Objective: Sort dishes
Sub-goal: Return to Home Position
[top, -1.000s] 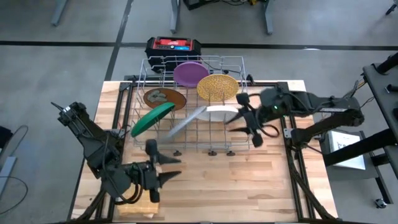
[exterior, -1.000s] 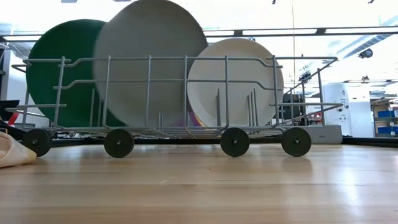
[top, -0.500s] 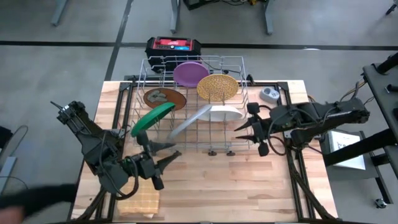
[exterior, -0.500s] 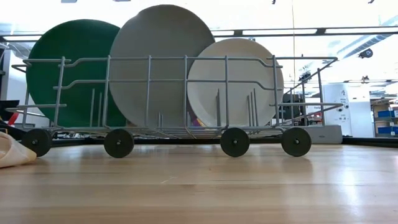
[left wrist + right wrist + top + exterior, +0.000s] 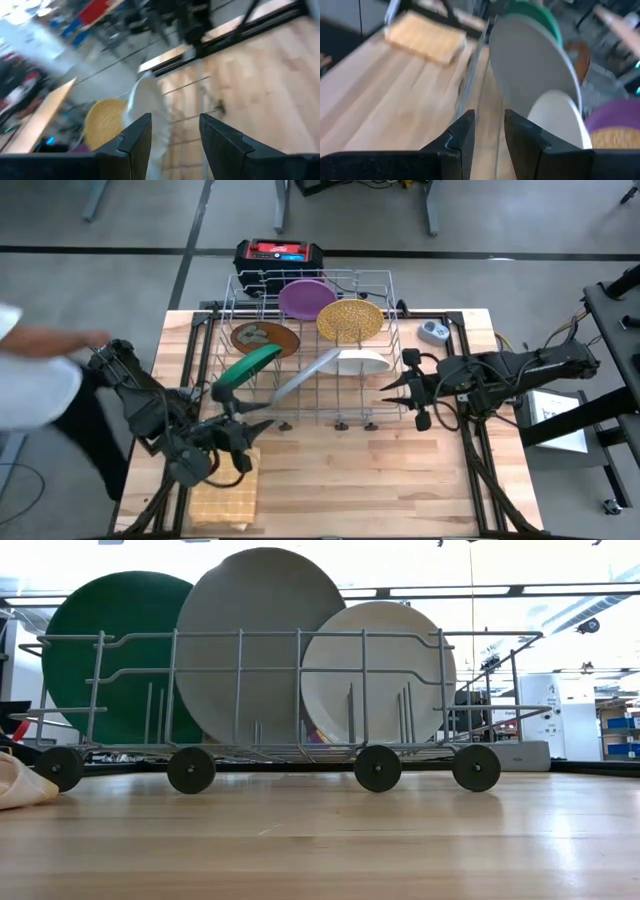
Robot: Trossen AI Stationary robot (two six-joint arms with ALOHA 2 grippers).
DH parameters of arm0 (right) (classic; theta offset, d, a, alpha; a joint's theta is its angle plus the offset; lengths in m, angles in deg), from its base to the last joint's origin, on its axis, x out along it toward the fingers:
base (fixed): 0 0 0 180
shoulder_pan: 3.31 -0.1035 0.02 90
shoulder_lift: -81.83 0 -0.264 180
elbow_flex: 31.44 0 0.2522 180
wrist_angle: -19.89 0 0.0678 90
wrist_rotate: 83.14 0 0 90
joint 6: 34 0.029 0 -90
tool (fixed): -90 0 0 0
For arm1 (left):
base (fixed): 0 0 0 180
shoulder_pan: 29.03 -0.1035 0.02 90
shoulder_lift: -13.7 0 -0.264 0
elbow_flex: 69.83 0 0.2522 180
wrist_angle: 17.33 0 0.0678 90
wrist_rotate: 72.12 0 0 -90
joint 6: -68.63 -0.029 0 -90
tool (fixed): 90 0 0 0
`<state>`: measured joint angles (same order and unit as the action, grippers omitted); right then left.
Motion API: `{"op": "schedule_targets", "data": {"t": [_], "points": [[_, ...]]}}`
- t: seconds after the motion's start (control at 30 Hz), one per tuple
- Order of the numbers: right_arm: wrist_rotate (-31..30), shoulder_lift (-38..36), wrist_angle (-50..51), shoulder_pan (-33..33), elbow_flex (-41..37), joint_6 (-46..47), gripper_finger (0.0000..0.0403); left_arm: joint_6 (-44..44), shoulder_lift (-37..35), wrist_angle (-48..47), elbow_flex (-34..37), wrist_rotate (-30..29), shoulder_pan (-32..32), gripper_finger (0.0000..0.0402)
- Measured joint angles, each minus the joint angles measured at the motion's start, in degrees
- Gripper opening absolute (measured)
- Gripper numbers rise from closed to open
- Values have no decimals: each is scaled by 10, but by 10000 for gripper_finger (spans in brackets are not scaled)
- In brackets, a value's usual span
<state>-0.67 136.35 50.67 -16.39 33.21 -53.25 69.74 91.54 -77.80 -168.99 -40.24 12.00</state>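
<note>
Right gripper (image 5: 402,394) retreated, agape | left gripper (image 5: 246,416) agape | rack (image 5: 378,768) holds six plates (image 5: 349,320) (seemingly)

The left arm (image 5: 150,412) is a chain of near-black links, with boxy housings alternating with cylindrical joint casings. The right arm (image 5: 510,368) has the same dark matte finish, and thin dark cables (image 5: 566,332) trail from its rear link. The left gripper (image 5: 248,415) and the right gripper (image 5: 400,388) each carry two slim, black, tapered fingers. In the wrist views, the fingers (image 5: 134,142) (image 5: 462,136) appear as matte black blades with flat inner faces and chamfered tips. Screws and markings are too small to tell.
</note>
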Motion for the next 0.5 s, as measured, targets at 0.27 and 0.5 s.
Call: {"op": "schedule_targets", "data": {"t": [0.27, 0.5], "points": [[20, 8, -157, 4, -63, -62, 87, -192, -23, 194, 77, 249, -83, 155], [21, -62, -131, 4, -80, -57, 53, -206, -124, 266, 206, 238, -71, 155]]}}
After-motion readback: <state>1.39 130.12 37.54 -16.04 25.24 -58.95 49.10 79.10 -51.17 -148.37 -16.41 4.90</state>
